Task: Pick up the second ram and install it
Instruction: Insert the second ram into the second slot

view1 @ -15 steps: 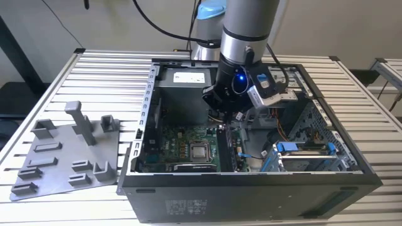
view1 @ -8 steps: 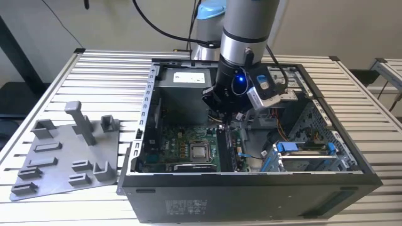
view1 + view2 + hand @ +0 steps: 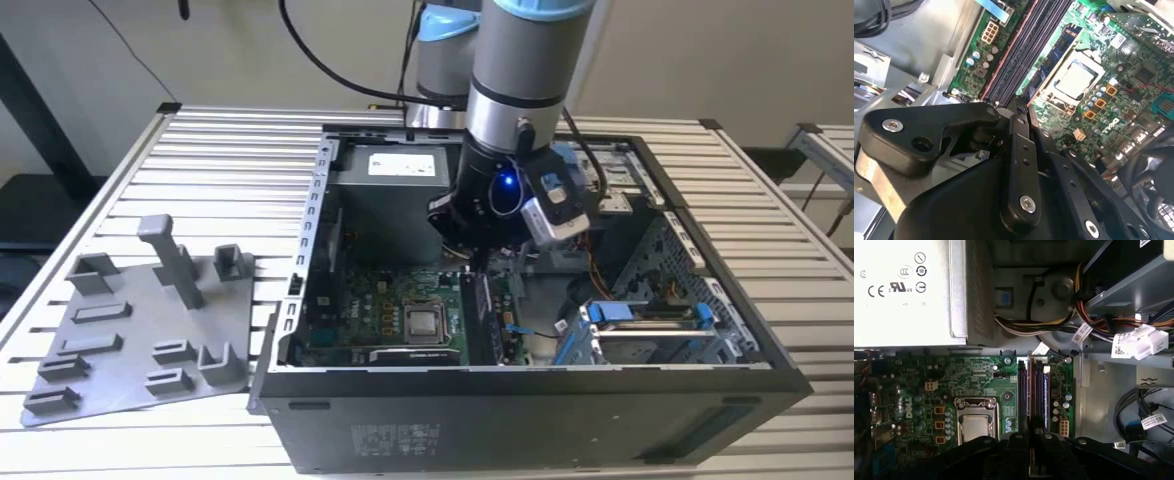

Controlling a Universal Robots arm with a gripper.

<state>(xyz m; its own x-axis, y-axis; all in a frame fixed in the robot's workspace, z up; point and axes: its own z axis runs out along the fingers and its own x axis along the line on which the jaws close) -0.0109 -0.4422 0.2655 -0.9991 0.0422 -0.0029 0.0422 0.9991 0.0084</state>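
Nearest you in the exterior view is the dark side wall of the open computer case (image 3: 534, 420), lying on the slatted metal surface (image 3: 240, 160). On that view's left, a grey plastic tray (image 3: 134, 340) with upright pegs and pockets rests on the surface just beside the case.

Inside the case you see the green motherboard (image 3: 380, 310) lying flat, with the square silver processor (image 3: 424, 322) near its middle. On the exterior view's right of the processor run the long black slots (image 3: 1045, 390). A dark, narrow memory stick (image 3: 509, 318) with a small pale label stands on edge among them, so you find the second ram down at the slots; whether it is fully seated you cannot tell. Further to the exterior view's right sits a drive cage (image 3: 641, 325) with blue clips.

The claw (image 3: 1021, 107) is low over one end of the slots, also seen in the first wrist view (image 3: 1031, 437). Its black fingers (image 3: 1016, 145) are drawn narrow, close together. They pinch the stick's edge.

Beyond the claw lies the grey power supply (image 3: 909, 290) with a pale label, and a bundle of coloured wires (image 3: 1054, 322) leading from it. The grey arm (image 3: 521, 80) comes down into the case from above, a blue light glowing at its wrist.
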